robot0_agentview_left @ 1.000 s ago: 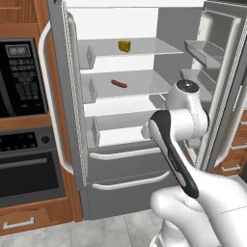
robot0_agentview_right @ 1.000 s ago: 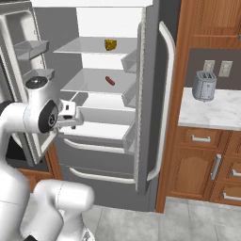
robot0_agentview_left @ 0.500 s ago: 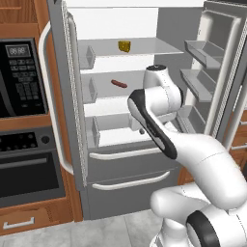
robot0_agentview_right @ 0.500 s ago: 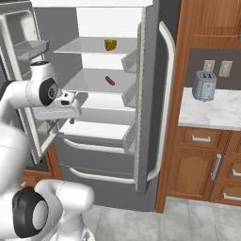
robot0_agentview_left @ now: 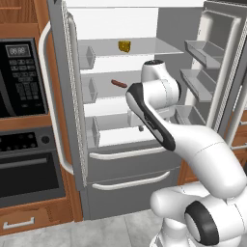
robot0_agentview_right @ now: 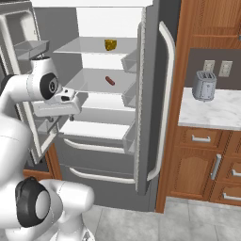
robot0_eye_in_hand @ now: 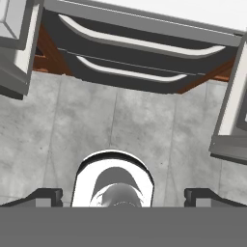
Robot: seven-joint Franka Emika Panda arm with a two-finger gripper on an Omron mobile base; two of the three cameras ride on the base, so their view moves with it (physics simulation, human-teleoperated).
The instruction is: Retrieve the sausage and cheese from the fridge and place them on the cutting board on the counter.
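The fridge [robot0_agentview_left: 77,120] stands with both doors open. On its top shelf sits the yellow cheese [robot0_agentview_left: 124,46] [robot0_agentview_right: 110,44]. One shelf below lies the dark reddish sausage [robot0_agentview_left: 118,83] [robot0_agentview_right: 109,80]. My gripper [robot0_agentview_left: 140,126] [robot0_agentview_right: 51,121] hangs in front of the lower shelf, below and slightly right of the sausage, and points down. In the hand view its fingertips [robot0_eye_in_hand: 48,195] stand wide apart over the floor, so my gripper [robot0_eye_in_hand: 124,197] is open and holds nothing. The cutting board is out of view.
The right fridge door [robot0_agentview_left: 217,62] carries several bins, and the left door [robot0_agentview_left: 58,96] stands edge-on. Two drawer fronts with pale handles [robot0_eye_in_hand: 140,46] close the fridge's bottom. A black microwave [robot0_agentview_left: 19,77] and oven sit left. A toaster [robot0_agentview_right: 204,85] stands on a side worktop.
The arm has swung up and left, from the lower right of the fridge opening to in front of the middle shelves. The sausage and cheese have not moved.
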